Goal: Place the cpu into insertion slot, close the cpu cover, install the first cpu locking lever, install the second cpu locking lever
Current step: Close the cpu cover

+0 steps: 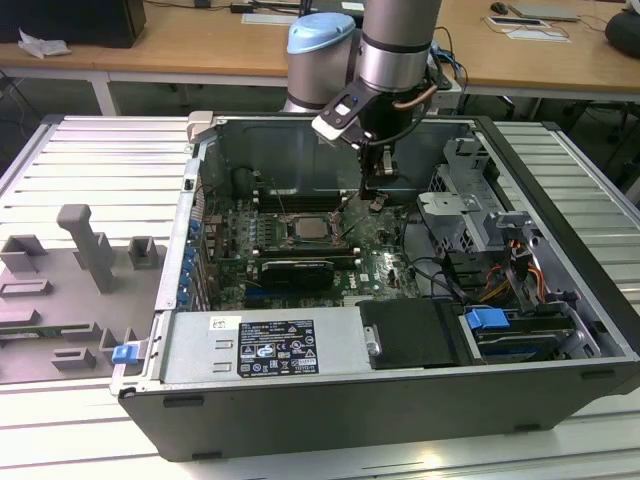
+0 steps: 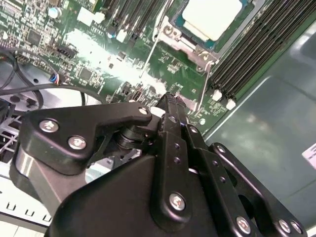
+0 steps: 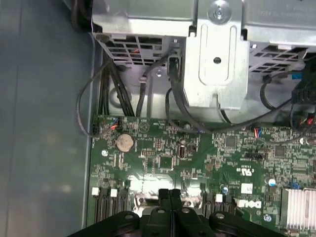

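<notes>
In the exterior view my gripper [image 1: 372,203] reaches down into the open computer case, just to the right of the insertion slot [image 1: 290,222]. The cpu [image 2: 212,17], pale and square, lies flat in the slot, and the silvery cpu cover [image 2: 183,43] frames its edge. Two thin wire locking levers [image 2: 148,55] [image 2: 204,86] stick out from the socket's end over the green board. My black fingers [image 2: 170,101] are pressed together with nothing between them, close to the end of the nearer lever. The first wrist view shows the same shut gripper [image 3: 170,193] low over the board.
Long black memory slots [image 2: 247,54] flank the socket. A metal drive cage [image 3: 217,54] with black cables [image 3: 106,89] stands beside the board. The power supply [image 1: 260,350] fills the case's front. A grey fixture tray [image 1: 70,270] lies at the exterior view's left.
</notes>
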Action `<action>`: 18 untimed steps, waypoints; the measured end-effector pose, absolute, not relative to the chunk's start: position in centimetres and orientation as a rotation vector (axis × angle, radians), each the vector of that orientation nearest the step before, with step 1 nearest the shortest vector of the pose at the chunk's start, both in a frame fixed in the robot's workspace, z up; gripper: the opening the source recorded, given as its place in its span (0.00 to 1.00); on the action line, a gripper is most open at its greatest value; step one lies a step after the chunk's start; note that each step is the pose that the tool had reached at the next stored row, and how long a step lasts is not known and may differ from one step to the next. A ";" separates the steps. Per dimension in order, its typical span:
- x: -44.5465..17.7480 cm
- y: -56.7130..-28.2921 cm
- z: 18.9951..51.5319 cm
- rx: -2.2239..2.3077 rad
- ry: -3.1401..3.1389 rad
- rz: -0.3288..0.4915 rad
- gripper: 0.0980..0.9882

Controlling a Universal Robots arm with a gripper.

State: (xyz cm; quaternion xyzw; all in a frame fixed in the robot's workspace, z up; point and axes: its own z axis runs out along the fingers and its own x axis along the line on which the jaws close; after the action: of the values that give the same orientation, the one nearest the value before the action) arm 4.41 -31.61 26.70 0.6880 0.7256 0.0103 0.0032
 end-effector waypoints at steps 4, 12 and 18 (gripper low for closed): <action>5.4 -31.6 26.4 2.159 2.277 0.026 0.01; 3.8 -31.6 25.4 2.159 2.277 0.022 0.01; 2.2 -31.6 25.0 2.160 2.277 0.022 0.01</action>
State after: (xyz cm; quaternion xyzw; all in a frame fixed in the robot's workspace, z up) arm 2.17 -31.58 25.03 0.6881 0.7256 0.0069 0.0016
